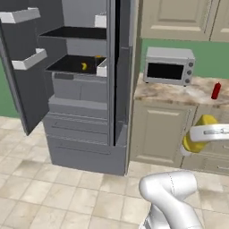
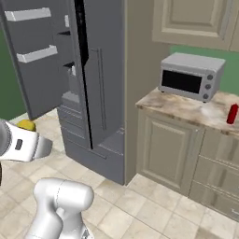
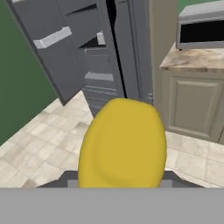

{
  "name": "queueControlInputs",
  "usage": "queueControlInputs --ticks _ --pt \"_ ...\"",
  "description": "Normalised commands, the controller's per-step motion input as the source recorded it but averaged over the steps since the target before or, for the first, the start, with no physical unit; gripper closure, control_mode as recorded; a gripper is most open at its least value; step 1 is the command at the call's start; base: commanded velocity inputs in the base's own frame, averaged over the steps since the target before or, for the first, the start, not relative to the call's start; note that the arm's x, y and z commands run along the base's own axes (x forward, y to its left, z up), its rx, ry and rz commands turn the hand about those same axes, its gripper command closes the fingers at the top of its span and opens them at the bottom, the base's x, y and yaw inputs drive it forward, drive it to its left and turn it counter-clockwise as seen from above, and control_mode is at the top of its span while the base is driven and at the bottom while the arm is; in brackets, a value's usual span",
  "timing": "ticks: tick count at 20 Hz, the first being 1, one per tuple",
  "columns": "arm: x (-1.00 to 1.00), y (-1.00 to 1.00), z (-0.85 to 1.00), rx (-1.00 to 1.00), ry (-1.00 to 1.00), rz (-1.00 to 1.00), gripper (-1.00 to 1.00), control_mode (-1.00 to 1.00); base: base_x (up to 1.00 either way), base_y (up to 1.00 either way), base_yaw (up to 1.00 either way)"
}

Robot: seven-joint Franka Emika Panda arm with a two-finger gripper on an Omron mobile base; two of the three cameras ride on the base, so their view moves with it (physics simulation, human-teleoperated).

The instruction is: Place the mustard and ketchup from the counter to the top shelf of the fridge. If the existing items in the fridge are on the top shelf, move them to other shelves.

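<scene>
Fridge (image 1: 85, 112) first: the tall grey cabinet stands at my left with its door swung open, and I see a small yellow banana (image 1: 83, 66) on the lower black shelf, the top black shelf (image 1: 76, 32) above it. Right of it, my claw (image 1: 197, 142) grips the yellow mustard squeeze bottle (image 1: 200, 134) in mid-air before the cream cabinets. The red ketchup bottle (image 1: 216, 90) stands near the right end of the marbled tabletop (image 1: 170, 91).
</scene>
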Motion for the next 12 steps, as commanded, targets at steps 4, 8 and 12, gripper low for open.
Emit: queueControlInputs --ticks 4,8,12 --pt "0.00 0.00 0.00 0.00 0.00 0.00 1.00 1.00 0.27 1.00 0.03" --pt "0.00 0.00 0.00 0.00 0.00 0.00 1.00 1.00 0.62 1.00 -0.02" --pt "0.00 0.00 0.00 0.00 0.00 0.00 1.00 1.00 0.80 0.93 -0.15"
